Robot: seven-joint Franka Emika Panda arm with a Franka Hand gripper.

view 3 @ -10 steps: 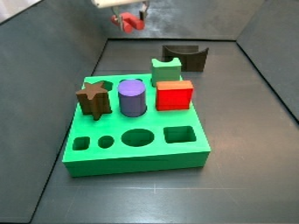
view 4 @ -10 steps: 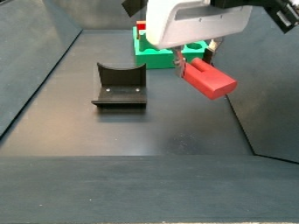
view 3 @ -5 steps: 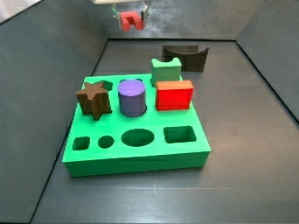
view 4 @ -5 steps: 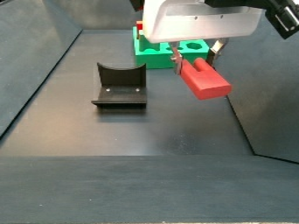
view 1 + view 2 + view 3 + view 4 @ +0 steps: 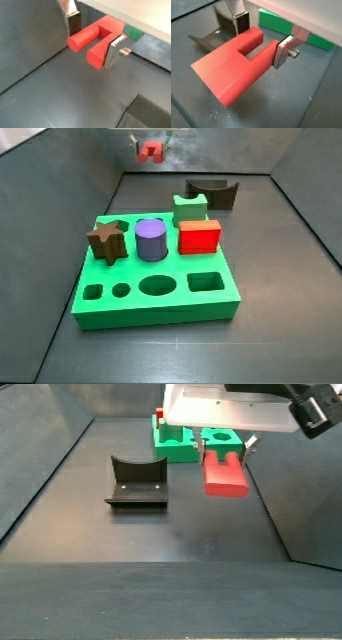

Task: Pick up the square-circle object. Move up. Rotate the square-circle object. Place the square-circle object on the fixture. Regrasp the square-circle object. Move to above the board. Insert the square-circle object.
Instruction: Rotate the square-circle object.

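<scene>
The square-circle object point(image 5: 231, 70), a bright red block with one round and one square leg point(image 5: 83, 39), hangs in the air in my gripper point(image 5: 263, 39). The gripper is shut on it, one silver finger on each leg. In a side view the object point(image 5: 225, 476) points down above the dark floor, to the right of the fixture point(image 5: 136, 481), and the gripper point(image 5: 223, 448) sits above it. The fixture point(image 5: 214, 192) stands behind the green board point(image 5: 214, 306). High at the back the gripper point(image 5: 151, 148) carries the red object.
On the board stand a brown star point(image 5: 107, 238), a purple cylinder point(image 5: 151, 238), a plain red cube point(image 5: 199, 236) and a green notched block point(image 5: 193, 206). Round and square holes run along its front edge. Grey walls slope in on both sides.
The red object has turned with the gripper: it pointed out at a slant a second ago and now points straight out. The gripper stays shut on it.
</scene>
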